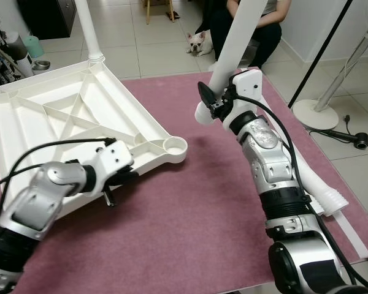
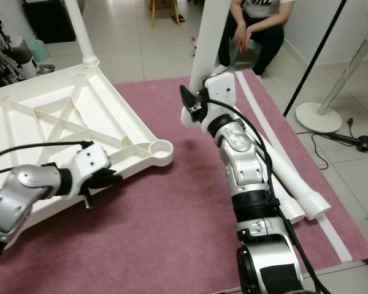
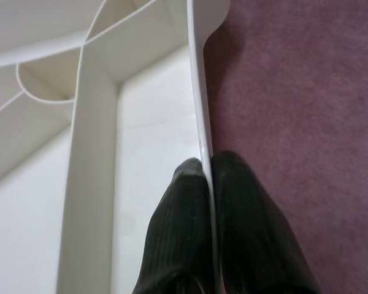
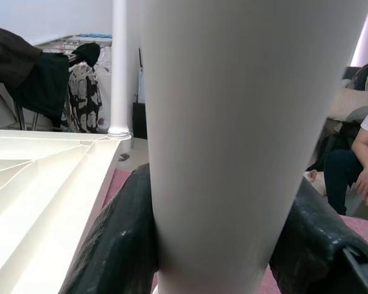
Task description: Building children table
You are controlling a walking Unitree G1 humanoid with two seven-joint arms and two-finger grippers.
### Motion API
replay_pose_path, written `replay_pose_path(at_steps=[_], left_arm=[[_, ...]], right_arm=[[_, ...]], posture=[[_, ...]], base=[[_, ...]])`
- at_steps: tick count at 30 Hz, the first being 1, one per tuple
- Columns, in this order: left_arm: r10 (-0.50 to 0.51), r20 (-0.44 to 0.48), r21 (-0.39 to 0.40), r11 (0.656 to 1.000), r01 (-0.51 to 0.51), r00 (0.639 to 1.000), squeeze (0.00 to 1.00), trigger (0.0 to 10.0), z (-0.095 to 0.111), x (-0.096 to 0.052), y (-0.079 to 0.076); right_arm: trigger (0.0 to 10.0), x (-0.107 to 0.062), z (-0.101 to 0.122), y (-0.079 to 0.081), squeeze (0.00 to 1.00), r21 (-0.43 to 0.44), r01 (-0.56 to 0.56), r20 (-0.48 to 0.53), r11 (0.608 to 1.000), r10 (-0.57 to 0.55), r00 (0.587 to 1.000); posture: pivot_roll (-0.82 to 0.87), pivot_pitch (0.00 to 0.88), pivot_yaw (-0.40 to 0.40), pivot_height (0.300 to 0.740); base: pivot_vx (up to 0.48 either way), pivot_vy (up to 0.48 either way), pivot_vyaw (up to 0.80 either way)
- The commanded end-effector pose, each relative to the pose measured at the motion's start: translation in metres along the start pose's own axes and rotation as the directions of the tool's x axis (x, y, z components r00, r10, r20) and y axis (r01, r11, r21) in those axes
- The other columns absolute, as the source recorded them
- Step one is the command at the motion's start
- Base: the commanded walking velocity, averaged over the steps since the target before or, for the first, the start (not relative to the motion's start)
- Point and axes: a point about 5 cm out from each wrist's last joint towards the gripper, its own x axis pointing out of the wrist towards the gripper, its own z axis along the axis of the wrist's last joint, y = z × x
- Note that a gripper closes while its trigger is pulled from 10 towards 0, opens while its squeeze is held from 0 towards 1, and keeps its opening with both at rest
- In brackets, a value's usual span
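Observation:
A white table top (image 1: 24, 141) lies upside down on a maroon rug (image 1: 190, 220), its ribbed underside facing up. One white leg (image 1: 89, 30) stands in its far corner. The near corner socket (image 1: 175, 146) holds nothing. My left gripper (image 1: 119, 177) is shut on the table top's front rim (image 3: 199, 92), one finger on each side. Over the rug to the right of the socket, my right gripper (image 1: 214, 101) is shut around another white leg (image 1: 233, 43). That leg leans up and away, and its lower end (image 1: 201, 113) hangs above the rug.
Two more white legs (image 1: 322, 193) lie on the rug's right side by my right arm. A person (image 1: 257, 24) sits beyond the rug, with a small dog (image 1: 198, 43) nearby. A fan stand (image 1: 322, 110) and a cable are at the right, clutter at the far left.

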Motion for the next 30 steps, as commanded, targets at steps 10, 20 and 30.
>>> replay_pose_path(at_steps=[10, 20, 30], left_arm=[[0.060, -0.071, -0.035, 0.997, -0.062, 0.996, 0.00, 10.0, -0.023, -0.004, -0.025], [0.181, -0.118, -0.032, 0.982, -0.186, 0.976, 0.00, 10.0, -0.032, 0.000, -0.021], [0.283, -0.105, -0.018, 0.958, -0.286, 0.953, 0.00, 10.0, -0.030, -0.004, 0.006]], right_arm=[[10.0, 0.015, 0.014, 0.059, 0.00, 0.134, -0.207, 0.072, 0.969, 0.199, 0.977], [10.0, 0.011, 0.012, 0.110, 0.00, 0.235, -0.392, 0.088, 0.889, 0.382, 0.920], [10.0, -0.015, -0.012, 0.102, 0.00, 0.244, -0.445, 0.004, 0.862, 0.457, 0.889]], posture=[[0.15, 0.000, -0.023, 0.740], [0.16, 0.000, -0.057, 0.740], [0.15, 0.000, -0.034, 0.740]], base=[[0.000, 0.000, 0.00], [0.000, 0.000, 0.00], [0.000, 0.000, 0.00]])
